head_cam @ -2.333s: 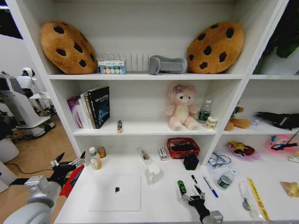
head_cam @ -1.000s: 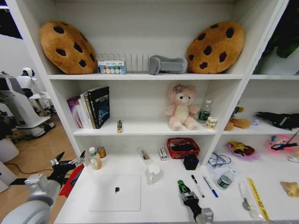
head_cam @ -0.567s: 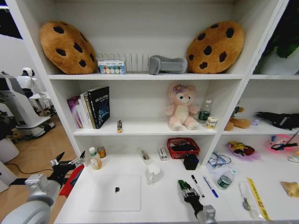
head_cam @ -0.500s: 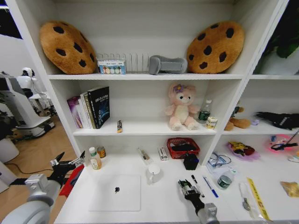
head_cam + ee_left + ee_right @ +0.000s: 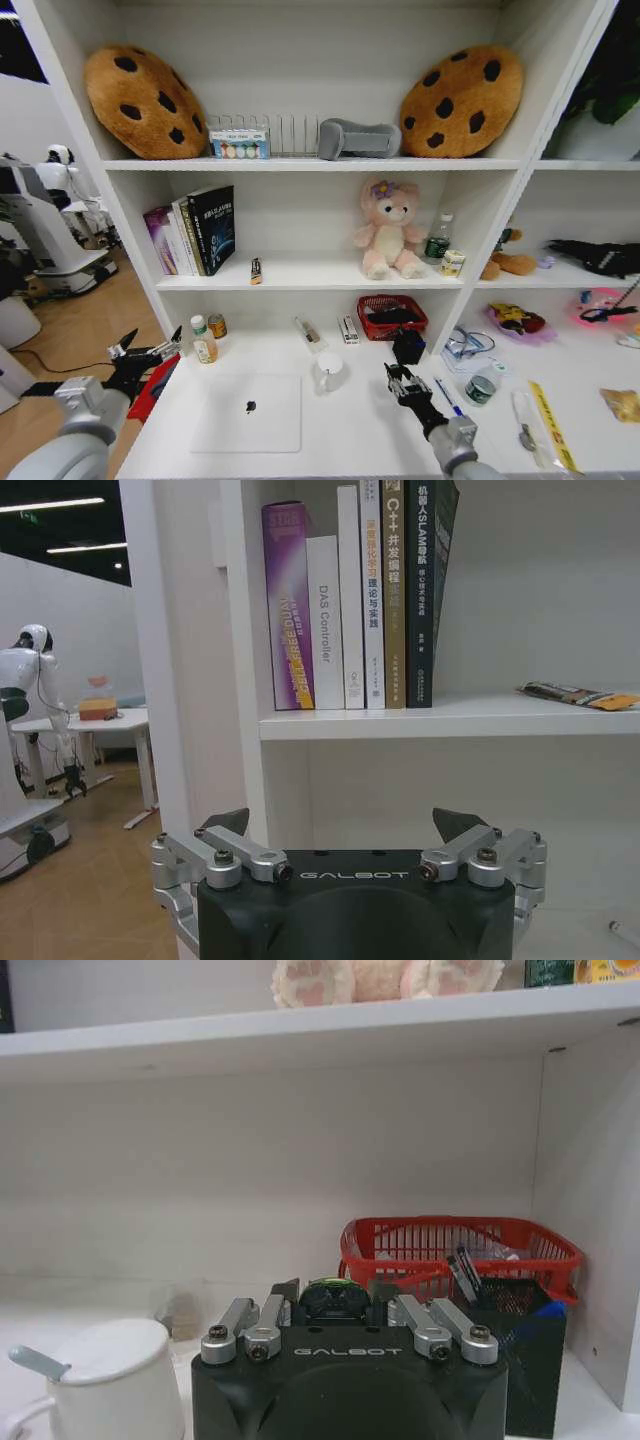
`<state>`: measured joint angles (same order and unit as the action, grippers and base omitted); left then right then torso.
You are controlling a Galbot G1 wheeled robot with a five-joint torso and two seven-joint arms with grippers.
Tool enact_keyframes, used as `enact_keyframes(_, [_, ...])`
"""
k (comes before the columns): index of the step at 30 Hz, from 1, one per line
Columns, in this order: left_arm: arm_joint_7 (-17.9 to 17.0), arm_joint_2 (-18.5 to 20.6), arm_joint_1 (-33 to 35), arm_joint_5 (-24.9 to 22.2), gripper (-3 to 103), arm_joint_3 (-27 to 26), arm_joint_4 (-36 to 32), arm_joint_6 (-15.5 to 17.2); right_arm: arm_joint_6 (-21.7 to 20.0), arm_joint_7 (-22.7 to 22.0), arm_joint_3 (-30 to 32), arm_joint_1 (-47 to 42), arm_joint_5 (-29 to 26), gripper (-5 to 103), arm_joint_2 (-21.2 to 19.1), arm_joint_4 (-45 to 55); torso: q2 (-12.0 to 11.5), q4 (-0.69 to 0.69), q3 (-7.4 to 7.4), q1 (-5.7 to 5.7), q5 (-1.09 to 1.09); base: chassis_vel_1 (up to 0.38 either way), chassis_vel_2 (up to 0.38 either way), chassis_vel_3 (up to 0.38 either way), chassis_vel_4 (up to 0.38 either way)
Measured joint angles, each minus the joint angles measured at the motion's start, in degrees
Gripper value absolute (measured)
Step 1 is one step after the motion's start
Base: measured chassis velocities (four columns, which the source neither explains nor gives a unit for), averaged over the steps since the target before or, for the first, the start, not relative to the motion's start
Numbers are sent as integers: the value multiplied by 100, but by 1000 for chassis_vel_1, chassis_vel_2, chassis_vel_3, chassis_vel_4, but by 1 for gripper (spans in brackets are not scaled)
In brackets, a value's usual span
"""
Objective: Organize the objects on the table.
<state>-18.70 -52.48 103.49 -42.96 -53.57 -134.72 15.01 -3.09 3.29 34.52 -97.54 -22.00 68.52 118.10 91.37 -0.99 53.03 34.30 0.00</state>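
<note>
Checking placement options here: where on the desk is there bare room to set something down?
Bare desk lies between the laptop and the right gripper, in front of the mug. The strip between the bottles and the red basket is mostly clear. Crowded: right of the pen cup, with pens and the can.

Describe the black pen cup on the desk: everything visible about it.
The black pen cup is a small, square-sided holder of dark mesh-like material, standing upright on the white desk at the back, just in front of the red basket. In the right wrist view a dark pen and something blue poke out of its open top. The white mug stands apart to its left. The right gripper, shut on a green toy car, is close before it, not touching.
</note>
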Motion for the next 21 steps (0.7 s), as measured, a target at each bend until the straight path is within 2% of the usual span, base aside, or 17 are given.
enact_keyframes(5, [1, -2, -29, 2, 100, 24, -5, -2, -132, 2, 80, 7, -144, 36, -111, 294, 0, -1, 0, 0, 0, 0, 0, 0, 0])
enact_keyframes(7, [2, -7, -52, 14, 100, 49, -6, -2, -259, 4, 152, 41, -334, 36, -354, 612, 0, -1, 0, 0, 0, 0, 0, 0, 0])
enact_keyframes(8, [2, -7, -52, 14, 100, 49, -6, -2, -259, 4, 152, 41, -334, 36, -354, 612, 0, -1, 0, 0, 0, 0, 0, 0, 0])
enact_keyframes(10, [4, -34, -44, 40, 100, 54, -13, -5, -373, 13, 232, 96, -527, 36, -656, 867, 0, 0, 0, 0, 0, 0, 0, 0, 0])
enact_keyframes(14, [13, -90, -2, 95, 100, 57, -29, -14, -472, 31, 313, 131, -682, 36, -911, 1088, 0, 0, 0, 0, 0, 0, 0, 0, 0])
enact_keyframes(21, [29, -157, 61, 167, 100, 66, -61, -27, -509, 41, 362, 166, -777, 36, -1084, 1187, 0, -1, 0, 0, 0, 0, 0, 0, 0])
